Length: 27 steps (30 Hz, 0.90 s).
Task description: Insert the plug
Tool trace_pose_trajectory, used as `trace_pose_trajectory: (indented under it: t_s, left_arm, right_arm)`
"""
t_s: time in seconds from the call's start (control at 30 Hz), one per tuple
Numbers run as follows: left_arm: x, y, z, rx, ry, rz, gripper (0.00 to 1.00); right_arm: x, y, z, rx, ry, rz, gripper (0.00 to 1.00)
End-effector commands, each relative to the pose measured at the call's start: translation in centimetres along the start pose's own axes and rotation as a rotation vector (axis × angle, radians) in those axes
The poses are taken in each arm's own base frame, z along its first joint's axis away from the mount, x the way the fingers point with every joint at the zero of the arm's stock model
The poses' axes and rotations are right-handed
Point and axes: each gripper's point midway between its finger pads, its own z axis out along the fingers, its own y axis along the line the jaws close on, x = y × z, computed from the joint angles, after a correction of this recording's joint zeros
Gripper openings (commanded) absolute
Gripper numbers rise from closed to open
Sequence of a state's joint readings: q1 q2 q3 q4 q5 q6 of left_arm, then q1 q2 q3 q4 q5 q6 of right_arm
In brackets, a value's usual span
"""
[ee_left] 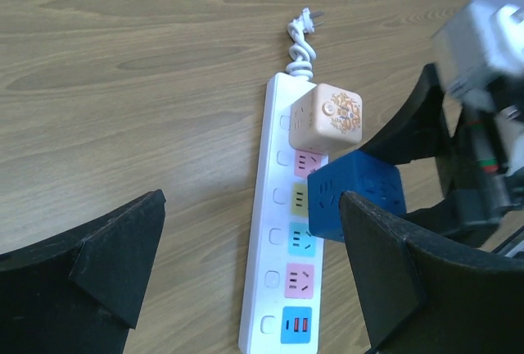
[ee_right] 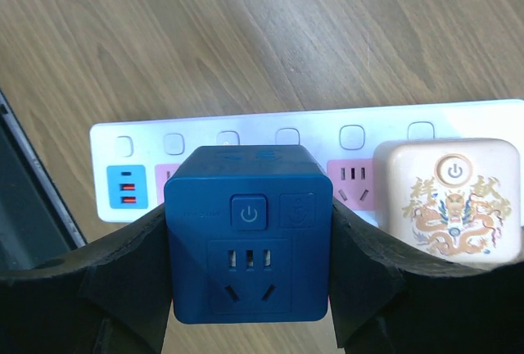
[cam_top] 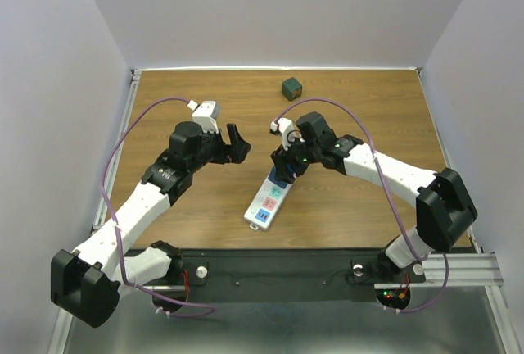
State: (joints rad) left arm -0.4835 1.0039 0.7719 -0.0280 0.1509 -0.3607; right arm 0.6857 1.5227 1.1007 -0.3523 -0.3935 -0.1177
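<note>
A white power strip (cam_top: 264, 205) lies on the wooden table, with coloured sockets along it (ee_left: 282, 247) (ee_right: 270, 129). A cream cube plug (ee_left: 327, 116) (ee_right: 450, 202) sits in a socket near its cord end. My right gripper (cam_top: 286, 165) (ee_right: 248, 235) is shut on a blue cube plug (ee_right: 248, 198) (ee_left: 356, 194) and holds it over the strip's middle sockets. I cannot tell whether the cube touches the strip. My left gripper (cam_top: 237, 142) (ee_left: 250, 206) is open and empty, just left of the strip.
A dark green cube (cam_top: 291, 88) stands at the back of the table. The strip's white cord and plug (ee_left: 304, 30) lie coiled beyond its far end. White walls close in the table on three sides.
</note>
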Motion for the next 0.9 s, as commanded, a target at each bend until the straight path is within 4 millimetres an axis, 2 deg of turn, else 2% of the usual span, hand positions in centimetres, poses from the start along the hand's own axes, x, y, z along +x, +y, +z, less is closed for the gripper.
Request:
trace_pose_trajectory:
  t_s: [0.0,0.17,0.43,0.87]
  left_arm:
    - [-2.3,-0.7,-0.5,0.037,-0.013,0.038,0.99]
    - [-2.7,0.3,-0.6,0.025,-0.013,0.047,0.99]
    - [-2.5,0.8,-0.6,0.031,-0.011,0.039,0.99]
    - [-2.6,1.1,-0.7,0.043,-0.015,0.032,0.99]
  right_arm:
    - [-1.6,-0.7,0.7,0.04,-0.062,-0.062,0.0]
    - [-1.0,-1.3,1.2,0.065,-0.046,-0.06,0.0]
    - [0.6,-2.5,2.0,0.116,-0.002,-0.038,0.0]
    - [1.4,-2.4,2.7,0.113,0.012,-0.04,0.0]
